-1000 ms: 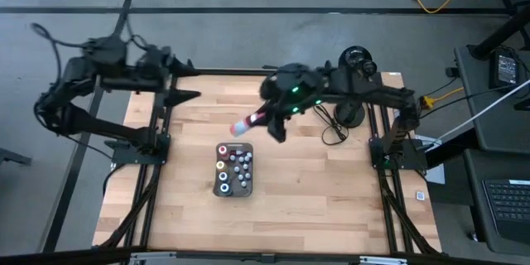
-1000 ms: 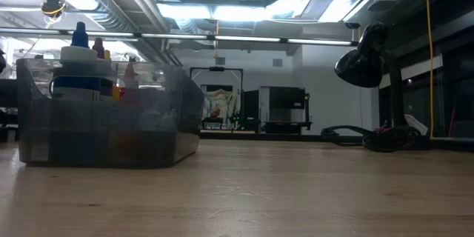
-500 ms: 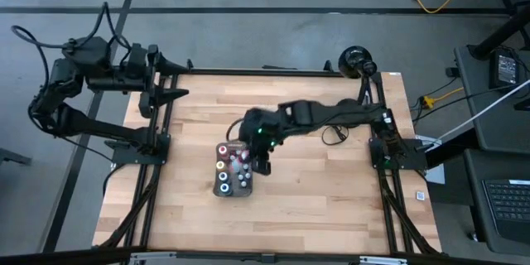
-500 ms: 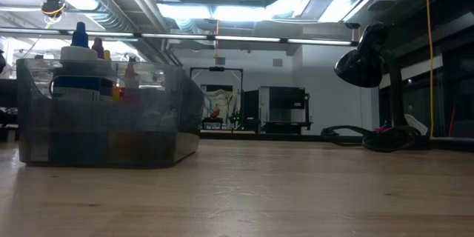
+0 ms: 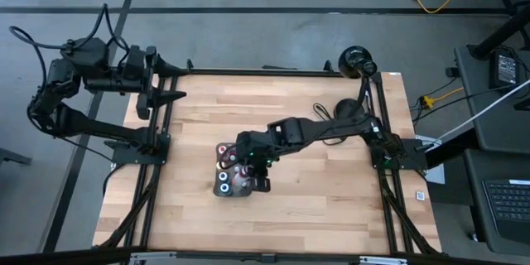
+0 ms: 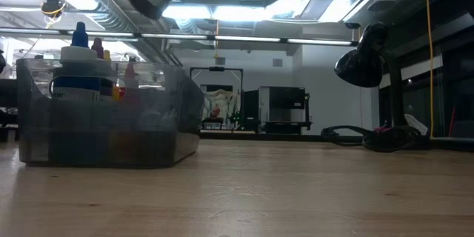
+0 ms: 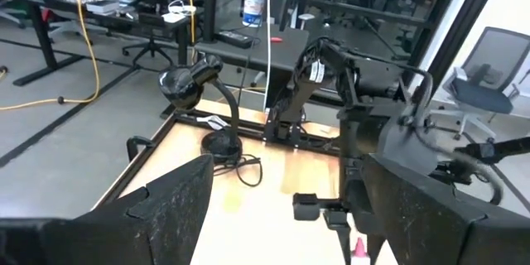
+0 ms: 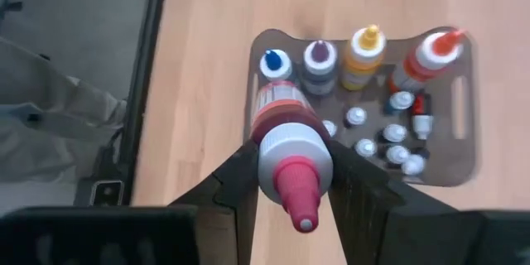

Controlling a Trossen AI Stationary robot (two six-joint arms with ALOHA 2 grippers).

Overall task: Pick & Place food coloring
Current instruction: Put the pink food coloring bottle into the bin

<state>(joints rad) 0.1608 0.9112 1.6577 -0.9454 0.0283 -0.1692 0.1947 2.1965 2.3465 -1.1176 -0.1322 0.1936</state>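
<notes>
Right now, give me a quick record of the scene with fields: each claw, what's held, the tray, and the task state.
right claw: shut on a food coloring bottle with a red nozzle, above the tray
left claw: open, waiting at the table's far left corner
tray: dark grey tray mid-table, already holding many small bottles
task state: held bottle not yet set down

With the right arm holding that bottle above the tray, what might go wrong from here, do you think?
The right gripper holds the red-tipped bottle over a tray already crowded with bottles; lowering it could topple neighbours. It is held nozzle up between the fingers, but it might still land on its side.
</notes>
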